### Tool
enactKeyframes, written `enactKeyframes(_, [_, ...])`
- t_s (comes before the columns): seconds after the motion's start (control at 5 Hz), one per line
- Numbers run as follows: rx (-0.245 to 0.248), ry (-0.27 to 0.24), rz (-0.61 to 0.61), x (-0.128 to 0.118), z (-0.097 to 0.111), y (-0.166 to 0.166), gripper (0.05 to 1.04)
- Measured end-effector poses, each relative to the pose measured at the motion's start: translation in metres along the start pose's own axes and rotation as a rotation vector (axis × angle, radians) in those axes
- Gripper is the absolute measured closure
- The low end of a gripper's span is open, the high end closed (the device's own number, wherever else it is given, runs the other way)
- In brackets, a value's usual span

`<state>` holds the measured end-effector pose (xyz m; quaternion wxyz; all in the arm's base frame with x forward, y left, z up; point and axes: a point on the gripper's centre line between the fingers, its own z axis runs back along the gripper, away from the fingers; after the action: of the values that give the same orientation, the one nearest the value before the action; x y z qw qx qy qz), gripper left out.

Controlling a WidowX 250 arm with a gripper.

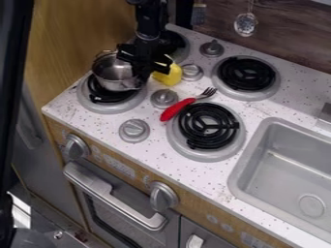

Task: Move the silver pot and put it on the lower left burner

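Note:
The black gripper [140, 68] hangs from the top of the view, over the right rim of the silver pot [115, 73] and partly covering it. The pot stands upright at the upper left, over the back part of the left front burner [122, 103], whose black coil shows below it. Whether the pot rests on the coil or is slightly raised, I cannot tell. Its right side is hidden behind the gripper.
A yellow object [169, 75] lies just right of the gripper. A red-handled fork [180, 107] lies between the burners, near several silver knobs. Two more burners and a grey sink [282, 160] are to the right. A wooden wall [71, 36] rises at the left.

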<state>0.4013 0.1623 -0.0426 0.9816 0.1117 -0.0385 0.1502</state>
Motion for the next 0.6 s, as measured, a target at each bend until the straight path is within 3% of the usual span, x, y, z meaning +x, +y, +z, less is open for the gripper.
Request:
enactKeyframes(0.2, [0.006,0.015,0.018,-0.013,0.001,0.005,0.996])
enactKeyframes(0.4, [-0.005,0.041,0.046,-0.028,0.002,0.006,0.842])
enactKeyframes(0.6, [-0.023,-0.021,0.06,-0.025,0.025,0.004,0.569])
